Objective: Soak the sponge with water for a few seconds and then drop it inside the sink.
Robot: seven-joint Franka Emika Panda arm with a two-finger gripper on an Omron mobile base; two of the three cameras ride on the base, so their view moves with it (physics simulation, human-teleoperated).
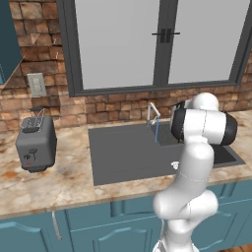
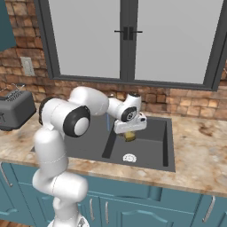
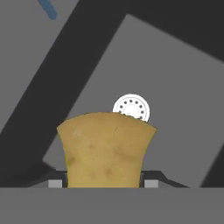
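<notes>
I have the gripper (image 2: 129, 133) closed on the one sponge (image 3: 106, 148), its jaws pinching the mustard-yellow block from both sides, and it hangs over the sink (image 1: 123, 157), above the basin floor and close to the single white drain (image 3: 131, 109). One thin blue stream of water (image 1: 156, 132) runs from the one faucet (image 1: 153, 114), but from the hand view it falls off to the side, not on the sponge. So I judge the pickup done, the soak either unfinished or not begun, and the drop into the basin not yet made. One grey toaster (image 1: 35, 142) stands well apart on the counter (image 1: 54, 182)
</notes>
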